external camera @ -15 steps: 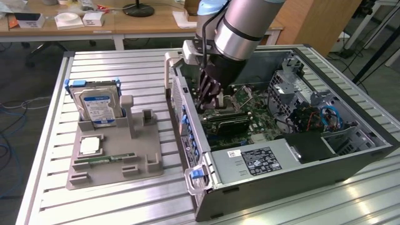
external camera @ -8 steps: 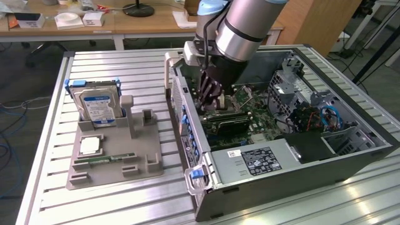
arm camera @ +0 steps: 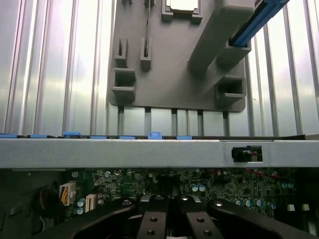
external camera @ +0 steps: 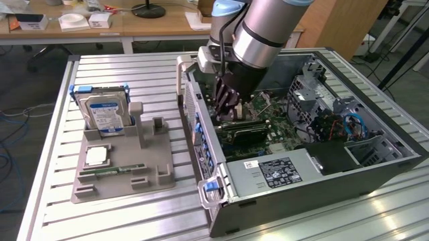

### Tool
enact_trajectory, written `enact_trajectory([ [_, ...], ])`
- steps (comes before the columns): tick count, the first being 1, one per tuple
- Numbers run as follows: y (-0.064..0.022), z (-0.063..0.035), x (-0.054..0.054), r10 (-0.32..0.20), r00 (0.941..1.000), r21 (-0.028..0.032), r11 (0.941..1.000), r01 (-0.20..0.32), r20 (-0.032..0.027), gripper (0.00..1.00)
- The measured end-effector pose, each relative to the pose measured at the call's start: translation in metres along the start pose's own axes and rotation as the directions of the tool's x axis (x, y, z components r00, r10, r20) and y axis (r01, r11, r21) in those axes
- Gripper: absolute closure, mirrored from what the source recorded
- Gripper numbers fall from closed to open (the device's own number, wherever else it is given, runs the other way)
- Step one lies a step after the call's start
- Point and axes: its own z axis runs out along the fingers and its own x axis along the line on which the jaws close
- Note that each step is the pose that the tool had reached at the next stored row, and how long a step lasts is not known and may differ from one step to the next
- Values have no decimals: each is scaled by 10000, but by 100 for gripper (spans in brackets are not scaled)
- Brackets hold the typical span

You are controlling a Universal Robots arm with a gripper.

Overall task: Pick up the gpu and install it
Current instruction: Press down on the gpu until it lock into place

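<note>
The gpu [external camera: 242, 131] sits on the motherboard [external camera: 278, 131] directly beneath the gripper [external camera: 228, 111], long axis along the case [external camera: 302, 193]; finger state unclear.

One camera looks down from high up at the desk [external camera: 54, 150]. The wrist camera sits close above the computer case [arm camera: 149, 152]. Both see the gray holder [external camera: 124, 170].
</note>
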Motion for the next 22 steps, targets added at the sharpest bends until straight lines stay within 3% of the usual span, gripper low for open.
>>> enact_trajectory([
  [7,43,7,1,-1,10000,-19,10000,1,1,89],
  [10,57,-37,-1,13,10000,-156,9999,-13,-5,89],
  [13,59,-61,-3,13,10000,-211,9998,-13,0,89],
  [22,41,11,15,10,10000,-231,9997,-10,-28,89],
])
